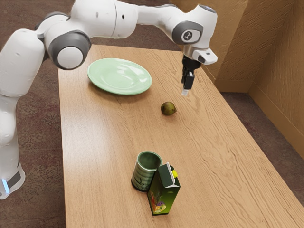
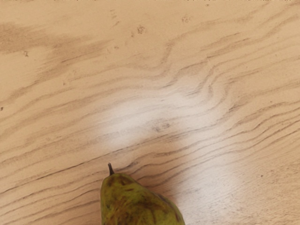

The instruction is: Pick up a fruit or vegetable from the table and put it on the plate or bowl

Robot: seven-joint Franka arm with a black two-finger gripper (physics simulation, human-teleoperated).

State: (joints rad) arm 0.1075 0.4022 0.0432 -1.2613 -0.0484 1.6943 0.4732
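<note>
On my exterior feed, a dark green ceramic cup (image 1: 145,171) stands upright near the near end of the wooden table (image 1: 95,142), its mouth open upward and a faint pattern on its side. Right against it, on the exterior view's right and a little closer to the camera, stands a green juice carton (image 1: 163,192). It has a gabled top, a yellow cap (image 1: 175,174) and a fruit picture low on its front face. I can't tell whether the two actually touch. Around the table I see dark mottled carpet (image 1: 42,190), and tan panelled walls (image 1: 275,47) rise at the exterior view's upper right.
</note>
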